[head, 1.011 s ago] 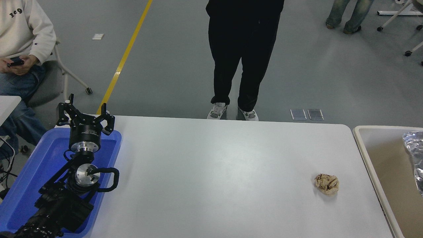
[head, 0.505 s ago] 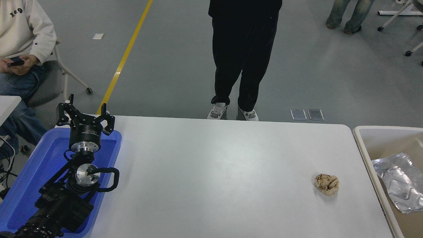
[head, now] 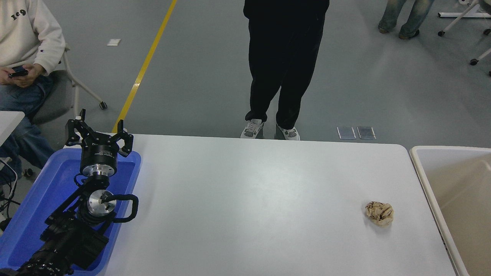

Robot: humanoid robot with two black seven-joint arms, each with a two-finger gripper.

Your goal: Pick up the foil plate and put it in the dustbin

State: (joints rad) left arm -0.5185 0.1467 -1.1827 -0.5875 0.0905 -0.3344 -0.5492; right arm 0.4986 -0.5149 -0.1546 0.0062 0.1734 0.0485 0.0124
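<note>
Foil plate: not visible anywhere. Nothing silver on the surface (head: 249,199), and nothing in the part of the dustbin (head: 424,180) I can see, which shows only plain tan floor. The dustbin sits off the surface's right edge and runs out of view at right and bottom, so the plate may lie in the hidden part; I cannot tell. Judgement: drop probably finished, unconfirmed. I cannot describe the plate's look, as none of it shows.

Left gripper (head: 99,136): parked over the blue tray (head: 50,180) at the surface's far-left corner, fingers spread, grasping nothing. Right gripper: out of view.

Also present: crumpled brown paper ball (head: 379,213) near the right edge, well apart from my gripper. One person standing (head: 285,69) beyond the far edge, another seated (head: 23,57) at far left.
</note>
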